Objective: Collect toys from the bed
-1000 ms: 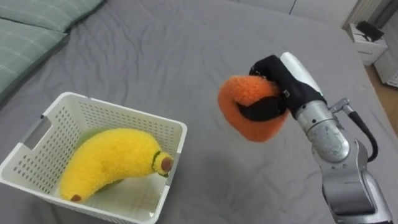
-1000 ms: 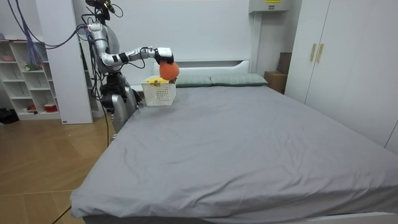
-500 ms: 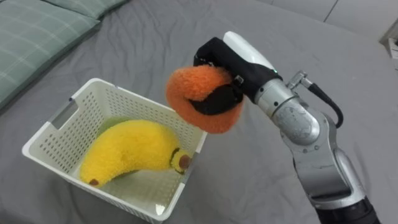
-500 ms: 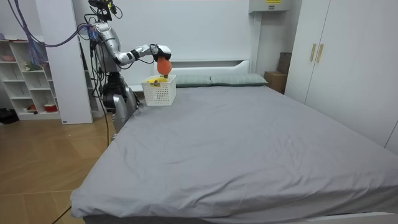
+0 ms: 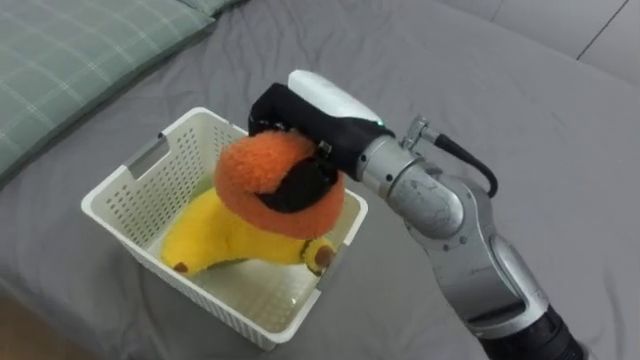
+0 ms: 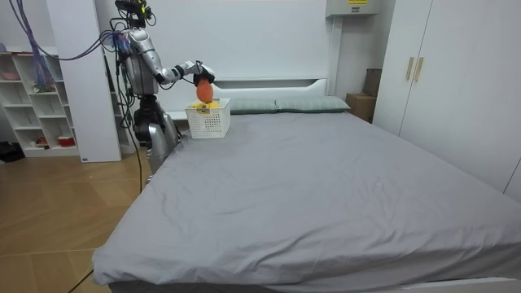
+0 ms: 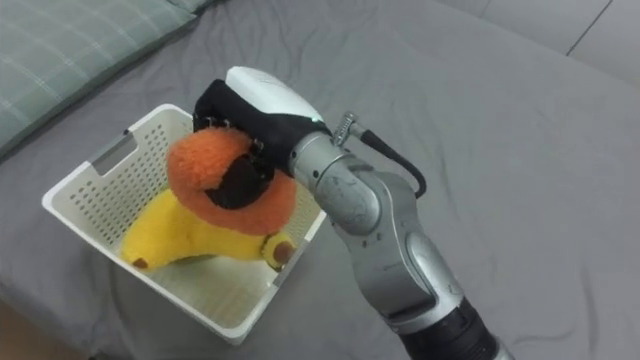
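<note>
Right hand (image 5: 305, 120) is over the white basket (image 5: 110, 200), fingers (image 5: 295, 185) curled round the orange plush toy (image 5: 262, 170), dark fingers wrapped across its front, a firm grip by the look of it. The toy hangs in the air above the basket's far half, just over the yellow banana plush (image 5: 215, 240) that lies along the basket floor; can't tell if the orange toy touches the banana or clears it. The basket sits on the grey bed (image 5: 480, 90), near the green checked pillow (image 5: 70, 60). In the room view the robot stands at the head corner of the bed, on the room view's left, arm out over the basket (image 6: 208, 120)

Step, as I judge it: drop the orange toy in. Task looks well along, two toys in and one about to go

Risks:
- the banana fills most of the floor, so the round toy could land on its curved back and roll over the low rim onto the bed
- letting go while the toy sits toward the rim nearest the arm could tip it outside
- fuzzy fabric may cling to the fingers as they spread, dragging the toy out on the way up
- the basket looks light and close to the bed's edge; a wrist bump on the rim could shove or tip it
</note>
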`<state>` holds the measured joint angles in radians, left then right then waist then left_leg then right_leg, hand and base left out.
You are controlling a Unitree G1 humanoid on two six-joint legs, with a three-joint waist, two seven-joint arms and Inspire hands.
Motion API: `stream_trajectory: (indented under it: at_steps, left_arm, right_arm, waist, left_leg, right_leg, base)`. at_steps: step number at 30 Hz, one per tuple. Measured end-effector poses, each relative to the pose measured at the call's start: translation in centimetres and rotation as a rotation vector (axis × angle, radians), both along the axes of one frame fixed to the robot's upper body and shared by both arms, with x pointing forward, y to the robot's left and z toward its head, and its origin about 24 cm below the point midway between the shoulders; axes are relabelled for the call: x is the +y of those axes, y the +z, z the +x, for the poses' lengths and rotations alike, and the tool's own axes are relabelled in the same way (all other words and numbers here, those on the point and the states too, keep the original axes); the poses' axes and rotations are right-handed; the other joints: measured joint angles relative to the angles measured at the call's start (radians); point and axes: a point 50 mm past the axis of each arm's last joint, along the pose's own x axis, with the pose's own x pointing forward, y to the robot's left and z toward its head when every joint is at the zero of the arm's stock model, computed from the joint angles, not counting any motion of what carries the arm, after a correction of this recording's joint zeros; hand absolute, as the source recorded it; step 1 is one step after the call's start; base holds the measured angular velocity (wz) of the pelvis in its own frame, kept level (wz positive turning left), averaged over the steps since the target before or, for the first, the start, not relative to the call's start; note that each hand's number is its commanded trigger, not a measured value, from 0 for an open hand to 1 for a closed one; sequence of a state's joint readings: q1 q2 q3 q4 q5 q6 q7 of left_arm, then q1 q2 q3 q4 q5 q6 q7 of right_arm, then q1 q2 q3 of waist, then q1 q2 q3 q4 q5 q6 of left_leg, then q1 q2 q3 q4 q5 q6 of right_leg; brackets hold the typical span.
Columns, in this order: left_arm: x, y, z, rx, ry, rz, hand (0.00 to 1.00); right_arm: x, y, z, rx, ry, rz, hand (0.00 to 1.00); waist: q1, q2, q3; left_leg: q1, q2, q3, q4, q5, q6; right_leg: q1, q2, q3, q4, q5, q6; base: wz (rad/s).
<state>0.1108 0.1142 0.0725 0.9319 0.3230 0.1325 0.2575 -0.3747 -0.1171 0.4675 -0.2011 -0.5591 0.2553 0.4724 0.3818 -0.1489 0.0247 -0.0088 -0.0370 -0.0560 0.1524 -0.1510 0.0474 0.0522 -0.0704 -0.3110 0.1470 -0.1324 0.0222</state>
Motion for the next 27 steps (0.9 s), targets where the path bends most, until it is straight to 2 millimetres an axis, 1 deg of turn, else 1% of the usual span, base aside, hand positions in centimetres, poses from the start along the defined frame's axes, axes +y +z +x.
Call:
stream_trajectory:
  at_steps: [1, 2, 3, 4, 11, 13, 27]
  left_arm:
    - [-0.01, 0.02, 0.07, -0.001, -0.003, 0.002, 0.0]
    - [-0.05, 0.02, 0.12, -0.001, -0.006, 0.003, 0.0]
    - [-0.08, 0.02, 0.17, -0.001, -0.009, 0.003, 0.0]
    - [-0.12, 0.02, 0.18, 0.0, -0.013, 0.003, 0.0]
    - [0.35, 0.12, 0.24, 0.016, -0.018, 0.019, 0.0]
    - [0.42, 0.15, 0.31, 0.023, -0.031, 0.025, 0.0]
    - [0.46, 0.11, 0.21, 0.029, -0.031, 0.026, 0.0]
  right_arm:
    - [0.1, -0.06, -0.07, 0.006, 0.009, -0.003, 0.58]
    - [0.13, -0.08, -0.09, 0.007, 0.011, -0.006, 0.26]
    - [0.18, -0.12, -0.11, 0.009, 0.014, -0.008, 0.19]
    - [0.23, -0.13, -0.14, 0.009, 0.015, -0.009, 0.0]
    - [0.5, -0.34, -0.22, 0.019, 0.02, -0.013, 0.0]
    - [0.43, -0.68, -0.08, 0.033, 0.014, -0.02, 0.0]
    - [0.38, -0.85, -0.02, 0.04, 0.012, -0.025, 0.0]
  waist:
    - [0.006, -0.002, 0.0008]
    - [0.008, -0.003, 0.0008]
    - [0.012, -0.003, 0.0011]
    - [0.014, -0.004, 0.0013]
    - [0.011, -0.011, 0.0005]
    - [0.011, -0.012, 0.0001]
    - [0.011, -0.011, 0.0007]
  left_leg:
    - [-0.001, 0.0, -0.001, 0.0, 0.0, 0.0]
    - [-0.001, -0.001, -0.002, 0.0, 0.0, 0.0]
    - [-0.002, -0.001, -0.003, 0.0, 0.0, 0.0]
    - [-0.004, -0.001, -0.005, 0.001, 0.0, 0.0]
    - [-0.016, -0.007, -0.019, 0.012, 0.001, 0.0]
    - [-0.017, -0.008, -0.023, 0.014, 0.001, 0.0]
    - [-0.018, -0.008, -0.025, 0.014, 0.001, 0.0]
  right_leg:
    - [0.0, 0.0, -0.003, 0.0, 0.0, 0.0]
    - [0.0, 0.0, -0.006, 0.0, 0.0, 0.0]
    - [0.0, -0.001, -0.009, 0.0, 0.0, 0.0]
    - [0.0, -0.001, -0.013, 0.0, 0.0, 0.0]
    - [0.0, -0.003, -0.024, -0.008, -0.001, 0.001]
    - [0.0, -0.003, -0.024, -0.008, -0.001, 0.002]
    - [0.001, -0.003, -0.023, -0.01, -0.001, 0.002]
  base:
    - [0.0]
    - [0.03]
    - [0.04]
    - [0.05]
    - [0.07]
    - [0.06]
    - [0.0]
